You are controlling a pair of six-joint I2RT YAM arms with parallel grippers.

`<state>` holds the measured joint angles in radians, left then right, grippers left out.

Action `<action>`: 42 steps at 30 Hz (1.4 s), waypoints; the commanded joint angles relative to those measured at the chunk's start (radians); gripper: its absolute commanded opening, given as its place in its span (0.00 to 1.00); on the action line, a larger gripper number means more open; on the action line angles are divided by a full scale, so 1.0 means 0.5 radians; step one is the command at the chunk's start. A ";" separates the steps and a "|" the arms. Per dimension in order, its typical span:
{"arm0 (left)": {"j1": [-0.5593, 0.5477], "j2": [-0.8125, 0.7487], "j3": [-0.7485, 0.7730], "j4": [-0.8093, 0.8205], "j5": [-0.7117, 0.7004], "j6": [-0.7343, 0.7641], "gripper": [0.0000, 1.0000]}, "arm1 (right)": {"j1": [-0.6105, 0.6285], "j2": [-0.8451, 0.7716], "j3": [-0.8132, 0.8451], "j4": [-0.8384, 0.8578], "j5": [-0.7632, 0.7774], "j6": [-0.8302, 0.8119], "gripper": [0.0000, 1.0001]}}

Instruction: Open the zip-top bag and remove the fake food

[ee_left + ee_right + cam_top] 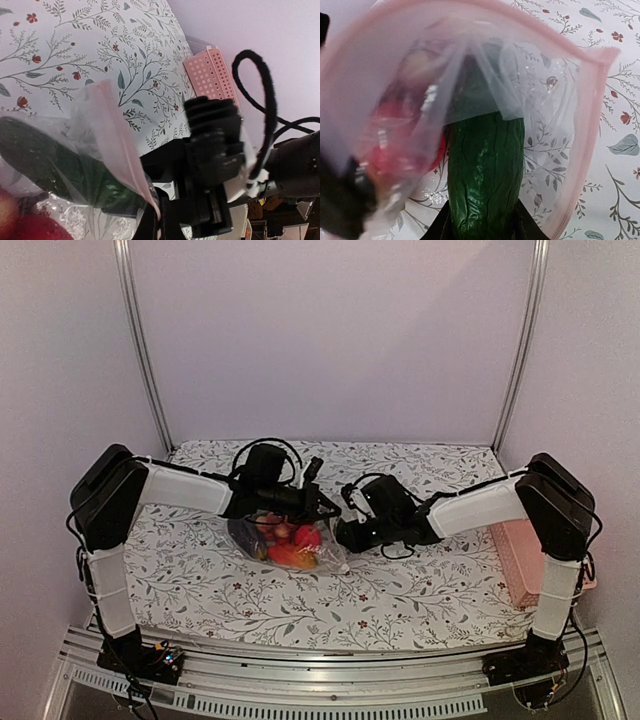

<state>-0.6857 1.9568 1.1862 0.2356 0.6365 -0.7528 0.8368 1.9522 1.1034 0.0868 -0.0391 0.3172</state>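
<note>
The clear zip-top bag lies mid-table with its pink-rimmed mouth open toward the right. My left gripper is shut on the bag's pink zip strip, pinched between its fingers. My right gripper is at the mouth, shut on a dark green cucumber that lies half inside the bag. Red and orange fake food and a dark purple piece stay inside. Red pieces show blurred through the plastic in the right wrist view.
A pink mesh basket stands at the table's right edge, also in the left wrist view. The floral tablecloth covers the table. My right gripper's body fills the left wrist view close to the bag.
</note>
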 commanded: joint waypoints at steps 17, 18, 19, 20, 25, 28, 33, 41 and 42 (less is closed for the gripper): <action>0.072 0.158 0.018 0.053 -0.029 0.015 0.00 | -0.068 -0.872 -0.513 -0.753 -0.066 -0.098 0.13; 0.073 0.164 0.027 0.053 -0.020 0.012 0.00 | -0.087 -0.919 -0.534 -0.781 -0.064 -0.078 0.13; 0.071 0.171 0.034 0.054 -0.011 0.010 0.00 | -0.112 -1.004 -0.554 -0.806 -0.056 -0.067 0.13; 0.073 0.177 0.042 0.057 -0.006 0.011 0.00 | -0.142 -1.074 -0.570 -0.834 -0.045 -0.046 0.13; 0.072 0.193 0.061 0.065 0.011 0.004 0.00 | -0.443 -1.387 -0.639 -1.027 0.036 0.052 0.12; 0.077 0.205 0.055 0.095 0.026 -0.016 0.00 | -0.690 -1.605 -0.703 -1.107 0.054 0.143 0.12; 0.080 0.226 0.046 0.153 0.060 -0.055 0.00 | -0.916 -1.948 -0.728 -1.243 0.229 0.258 0.14; 0.093 0.242 0.042 0.199 0.102 -0.086 0.00 | -1.091 -2.216 -0.775 -1.322 0.457 0.589 0.14; 0.095 0.241 0.042 0.204 0.107 -0.091 0.00 | -1.112 -2.221 -0.791 -1.336 0.482 0.622 0.13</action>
<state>-0.6567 2.0605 1.1980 0.3050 0.6731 -0.7887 0.3088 0.8719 0.7391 -0.5323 0.1215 0.5182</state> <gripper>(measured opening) 0.005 0.310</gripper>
